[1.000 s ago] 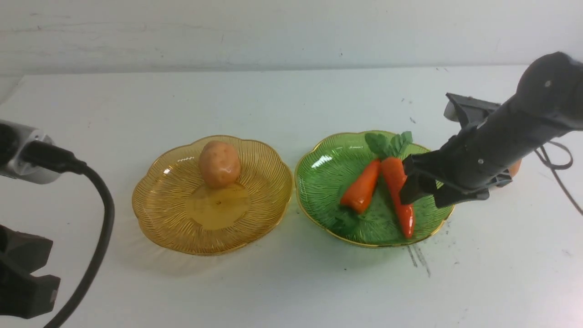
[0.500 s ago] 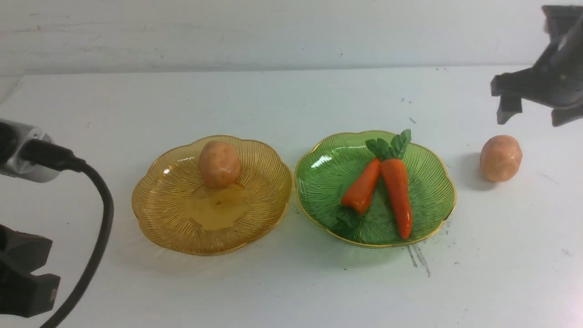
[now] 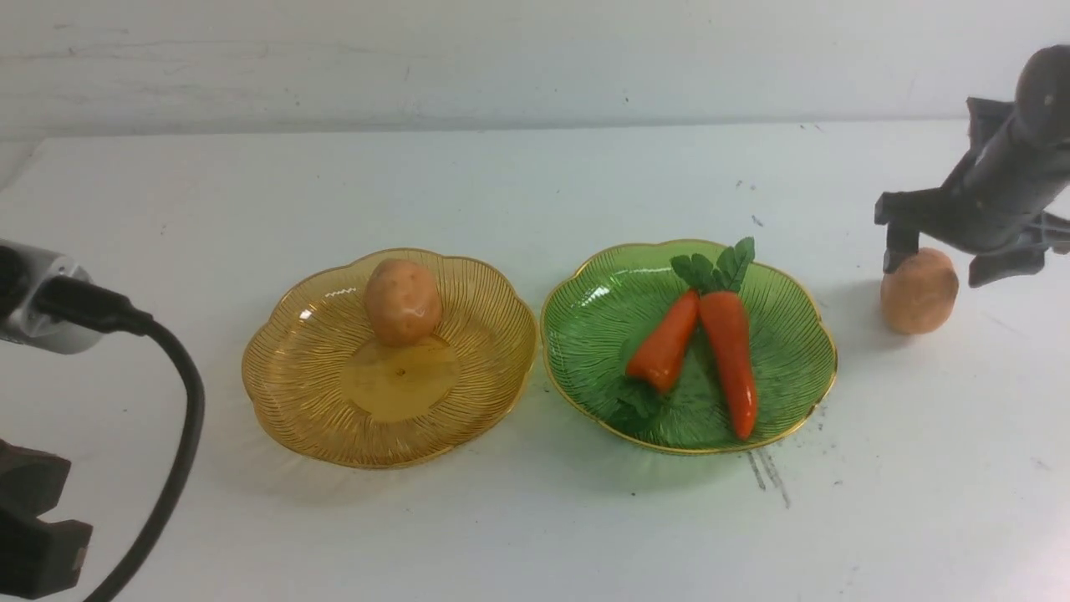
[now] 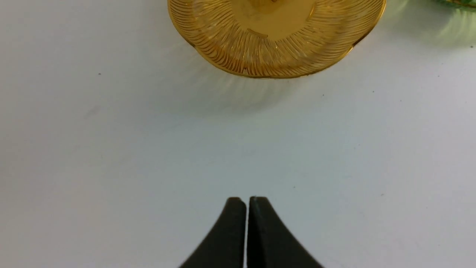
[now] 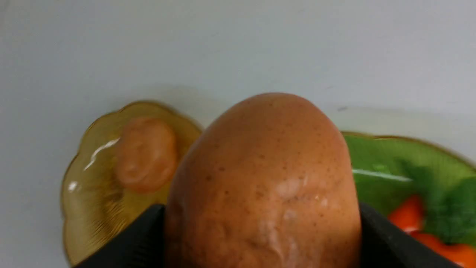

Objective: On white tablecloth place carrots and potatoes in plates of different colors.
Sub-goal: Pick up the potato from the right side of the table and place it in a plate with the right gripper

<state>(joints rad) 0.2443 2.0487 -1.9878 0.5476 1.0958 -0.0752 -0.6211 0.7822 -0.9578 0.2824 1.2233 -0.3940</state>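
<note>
On the white tablecloth (image 3: 501, 184) an amber plate (image 3: 276, 393) holds one potato (image 3: 403, 299). The green plate (image 3: 585, 334) holds the short carrot (image 3: 664, 344) and the long carrot (image 3: 731, 355). A second potato (image 3: 918, 293) lies on the cloth right of the green plate. My right gripper (image 3: 949, 263) is open, with a finger on each side of this potato's top. In the right wrist view the potato (image 5: 264, 178) fills the gap between the fingers. My left gripper (image 4: 247, 199) is shut and empty, low at the near left (image 3: 33, 527).
A black cable (image 3: 180, 435) hangs from the left arm at the near left. Dark pen streaks (image 3: 769, 472) mark the cloth in front of the green plate. The cloth's far edge meets a white wall.
My right gripper left the green plate, rose to the far right, then came down over the potato on the cloth. The left arm has sunk slightly.
</note>
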